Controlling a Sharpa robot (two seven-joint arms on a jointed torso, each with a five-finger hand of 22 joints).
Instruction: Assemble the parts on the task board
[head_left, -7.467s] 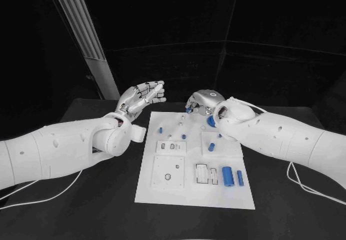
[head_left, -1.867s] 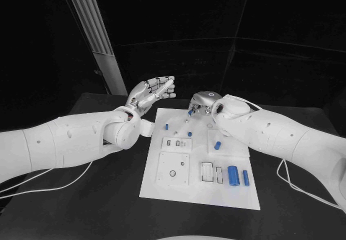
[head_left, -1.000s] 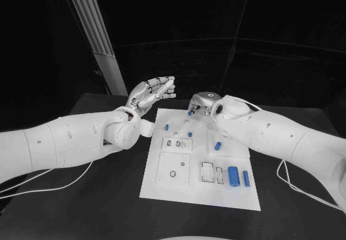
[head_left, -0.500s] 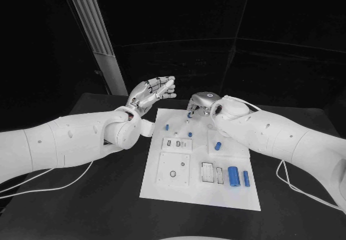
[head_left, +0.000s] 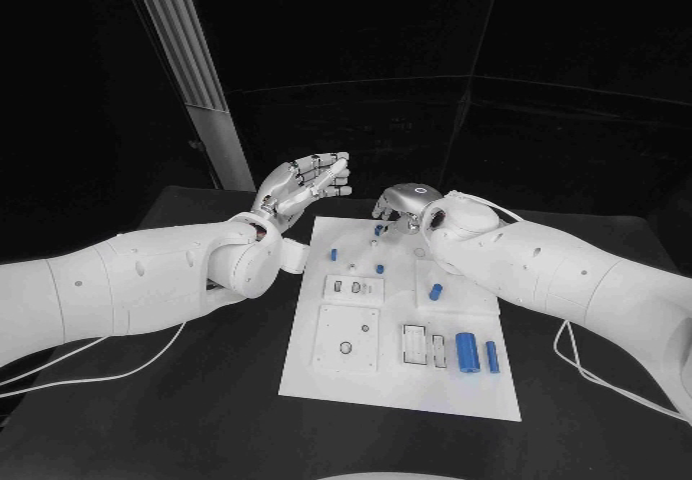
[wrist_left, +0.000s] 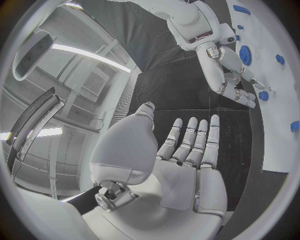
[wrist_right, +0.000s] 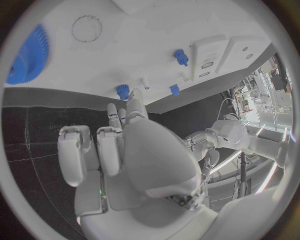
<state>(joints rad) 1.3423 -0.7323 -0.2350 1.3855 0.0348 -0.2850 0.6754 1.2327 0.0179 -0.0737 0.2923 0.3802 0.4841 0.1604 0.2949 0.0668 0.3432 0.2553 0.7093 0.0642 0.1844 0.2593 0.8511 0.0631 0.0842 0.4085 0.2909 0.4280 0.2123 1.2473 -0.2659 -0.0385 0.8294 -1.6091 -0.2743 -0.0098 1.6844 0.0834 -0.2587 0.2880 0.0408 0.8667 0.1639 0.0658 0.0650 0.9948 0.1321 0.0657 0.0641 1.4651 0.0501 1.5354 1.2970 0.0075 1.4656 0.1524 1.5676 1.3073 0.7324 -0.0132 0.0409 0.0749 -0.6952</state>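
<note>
The white task board (head_left: 361, 385) lies in the middle of the black table. My right hand (head_left: 402, 205) hovers over its far edge, fingers pointing down. Its thumb and a finger have let go of a small blue peg (head_left: 378, 230), which the right wrist view shows at the board's edge (wrist_right: 122, 91). A blue gear (wrist_right: 25, 55) lies on the board beside that hand. Two more small blue pegs (head_left: 333, 254) (head_left: 379, 268) stand nearby. My left hand (head_left: 303, 185) is raised beside the board's far left corner, open, palm (wrist_left: 181, 170) bare.
A short blue cylinder (head_left: 436, 292) lies mid-board, and a thick one (head_left: 467, 352) and a thin one (head_left: 492, 356) lie near the right edge. White slotted blocks (head_left: 353, 288) and a square plate (head_left: 346, 340) sit on the board. A cable (head_left: 116, 375) trails beside my left arm.
My right hand has let go of the blue peg over the last second. The left hand has stayed where it was.
</note>
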